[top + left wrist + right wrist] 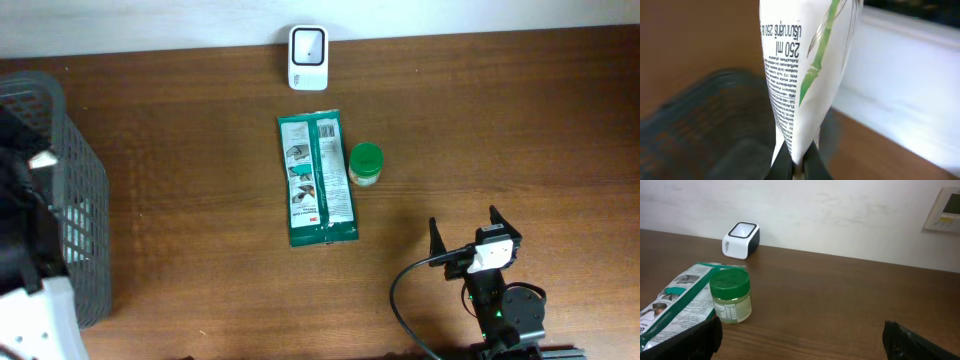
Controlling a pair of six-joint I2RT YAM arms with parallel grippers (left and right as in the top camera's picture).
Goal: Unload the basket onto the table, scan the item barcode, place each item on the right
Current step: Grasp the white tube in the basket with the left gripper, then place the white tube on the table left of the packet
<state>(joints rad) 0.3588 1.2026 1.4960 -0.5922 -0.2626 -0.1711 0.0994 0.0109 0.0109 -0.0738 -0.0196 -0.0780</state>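
In the left wrist view a white tube (805, 65) with small print, "250 ml" and a green bamboo drawing stands up from my left gripper (799, 156), whose jaws are shut on its flat crimped end. No barcode shows on this face. The white barcode scanner (308, 57) sits at the table's far edge, its window facing up; it also appears as the scanner (741, 240) in the right wrist view. My right gripper (470, 238) rests wide open near the front right, with nothing between its fingers (690, 340).
A grey mesh basket (70, 190) stands at the left edge, blurred below the tube as the basket (700, 130). A green-and-white packet (319, 180) and a green-lidded jar (365, 165) lie mid-table. A wall panel (945, 210) hangs behind.
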